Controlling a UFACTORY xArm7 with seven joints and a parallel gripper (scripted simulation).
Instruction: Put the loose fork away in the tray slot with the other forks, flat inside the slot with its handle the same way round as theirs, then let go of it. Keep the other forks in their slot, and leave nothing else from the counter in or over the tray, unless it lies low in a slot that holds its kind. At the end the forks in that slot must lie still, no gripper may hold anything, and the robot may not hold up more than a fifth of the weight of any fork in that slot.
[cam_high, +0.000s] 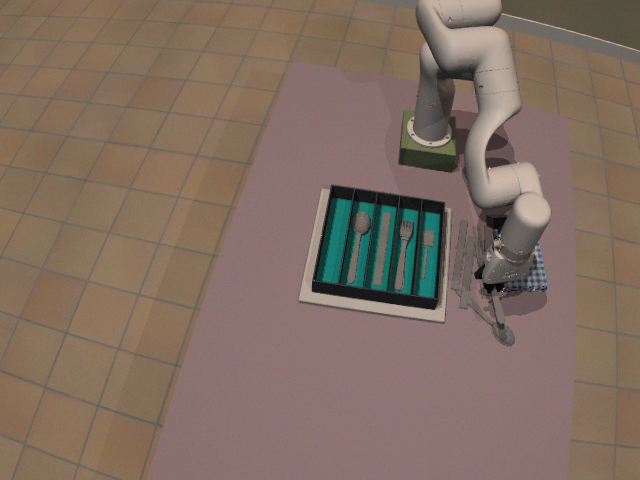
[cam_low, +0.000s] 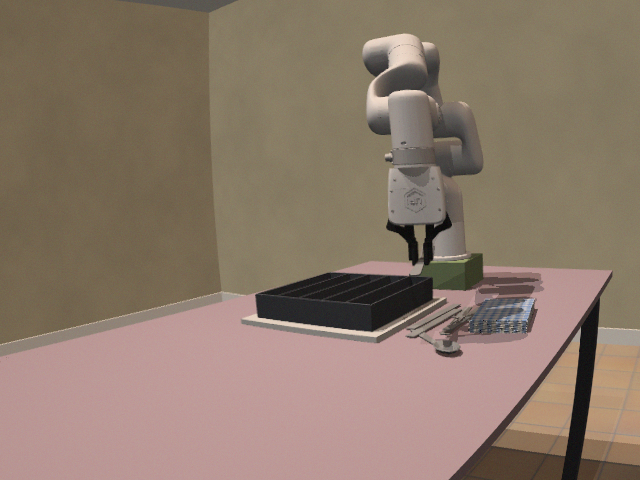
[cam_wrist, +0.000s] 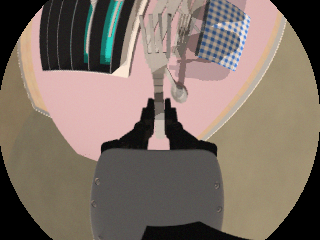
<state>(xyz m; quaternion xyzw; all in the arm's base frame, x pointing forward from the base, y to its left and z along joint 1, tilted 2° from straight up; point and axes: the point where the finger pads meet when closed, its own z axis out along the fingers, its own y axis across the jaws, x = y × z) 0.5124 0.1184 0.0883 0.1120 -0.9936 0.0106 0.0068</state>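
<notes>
My gripper hangs in the air to the right of the tray and is shut on the handle of the loose grey fork. In the wrist view the fork sticks out from between the fingers, tines away from me. In the side view the gripper is well above the table, and a short piece of the fork shows below the fingers. The black tray with teal slots holds one fork in its second slot from the right, tines toward the robot base.
The other slots hold a spoon, a knife and a small spatula; the leftmost is empty. Loose knives, a spoon and a blue checked napkin lie right of the tray. The green base block stands behind.
</notes>
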